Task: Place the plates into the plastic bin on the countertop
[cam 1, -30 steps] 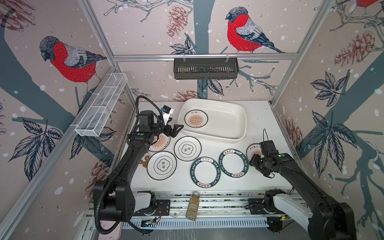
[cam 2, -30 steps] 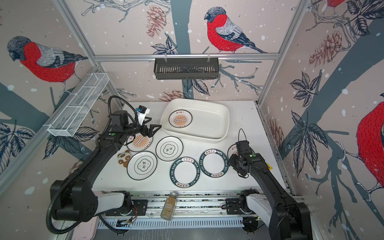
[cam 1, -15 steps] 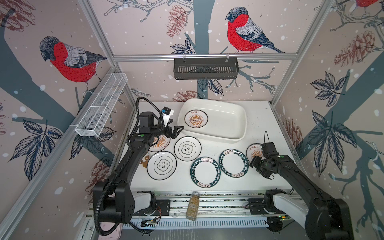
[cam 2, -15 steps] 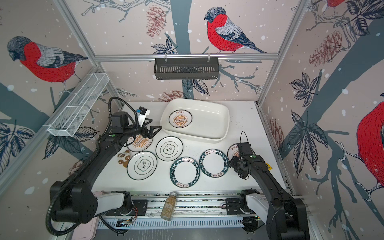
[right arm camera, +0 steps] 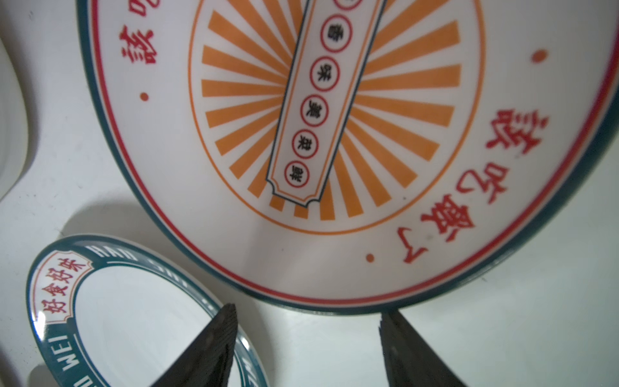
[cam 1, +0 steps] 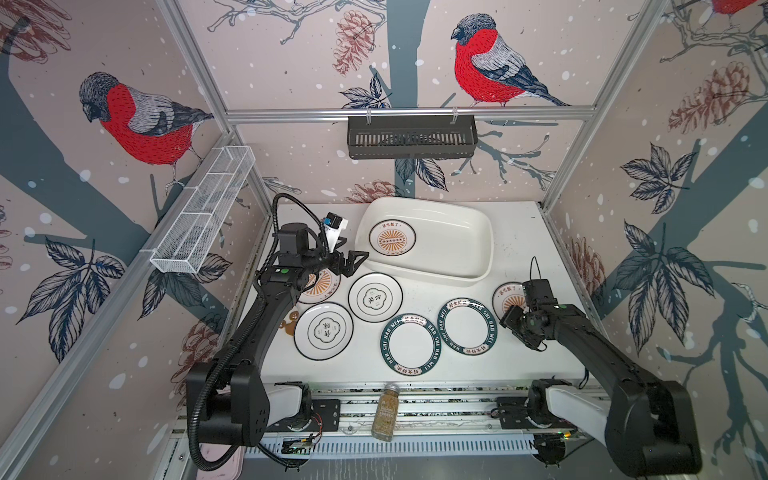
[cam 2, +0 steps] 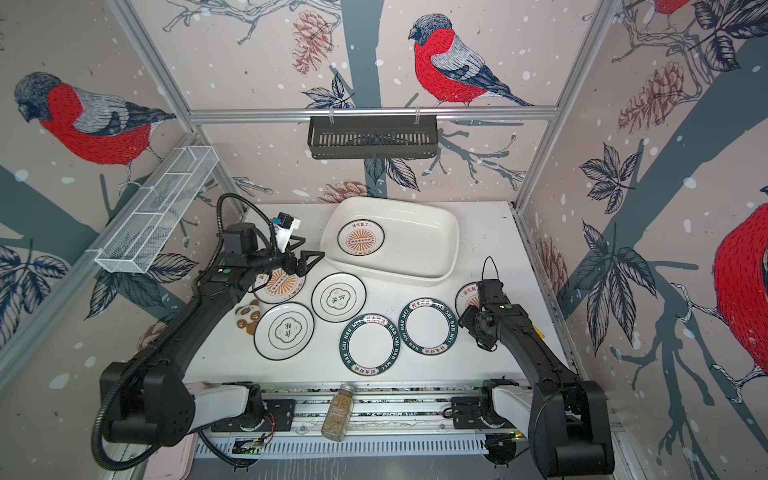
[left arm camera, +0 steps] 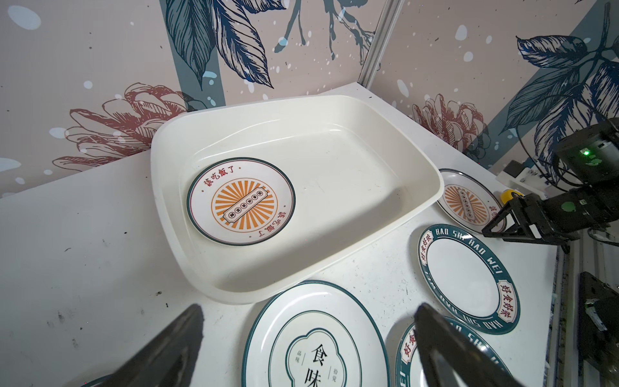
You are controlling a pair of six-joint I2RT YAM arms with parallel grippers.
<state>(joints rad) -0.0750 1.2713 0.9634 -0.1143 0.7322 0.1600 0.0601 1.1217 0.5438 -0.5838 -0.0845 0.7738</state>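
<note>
The plastic bin [cam 1: 451,249] [cam 2: 419,247] [left arm camera: 351,160] sits at the back of the countertop [cam 1: 515,232] with one sunburst plate [cam 1: 392,237] [left arm camera: 241,201] inside. Several plates lie in front: a sunburst [cam 1: 322,291] under my left arm, two flower-emblem plates [cam 1: 375,297] [cam 1: 323,330], two green-rimmed plates [cam 1: 410,345] [cam 1: 468,326] and a sunburst [cam 1: 503,297] [right arm camera: 335,134] at the right. My left gripper [cam 1: 355,262] [left arm camera: 308,311] hangs open and empty above the flower plate beside the bin's front left corner. My right gripper [cam 1: 510,316] [right arm camera: 307,311] stands open, low, just short of the right sunburst plate's near rim.
A brown cookie-like coaster [cam 1: 289,322] lies by the left arm. A spice jar [cam 1: 385,411] rests on the front rail. A black basket [cam 1: 411,137] hangs on the back wall and a white wire rack [cam 1: 203,212] on the left wall.
My left gripper has stayed where it was, by the bin's corner. The right arm has barely shifted.
</note>
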